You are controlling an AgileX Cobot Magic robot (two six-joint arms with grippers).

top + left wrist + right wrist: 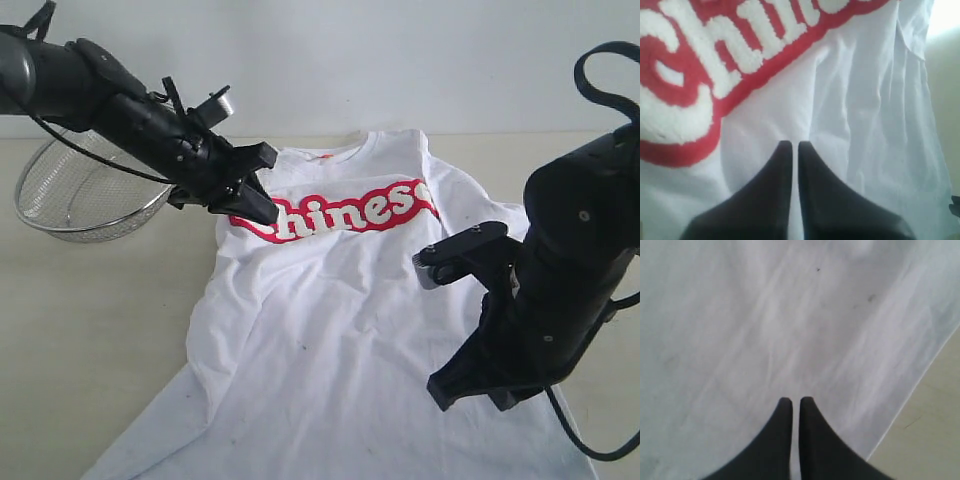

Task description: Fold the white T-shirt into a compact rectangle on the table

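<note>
Exterior view: the white cotton short-sleeved T-shirt (350, 320) lies spread face up on the pale beige desk (90, 330). The left claw (262, 210), tips together and empty, sits over the start of the red-outlined lettering (340, 212). The right claw (447, 388), likewise closed and empty, hangs over the lower right body. The cloth is probably light, soft and limp, best pinched at a sleeve or hem edge.

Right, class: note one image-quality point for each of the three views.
Exterior view: fairly sharp, soft even light, only faint shadows on the white T-shirt. Left wrist view: the lettering is blurred at close range, and one corner glares white. Right wrist view: cloth soft and low in contrast, the right gripper a dark silhouette.
</note>
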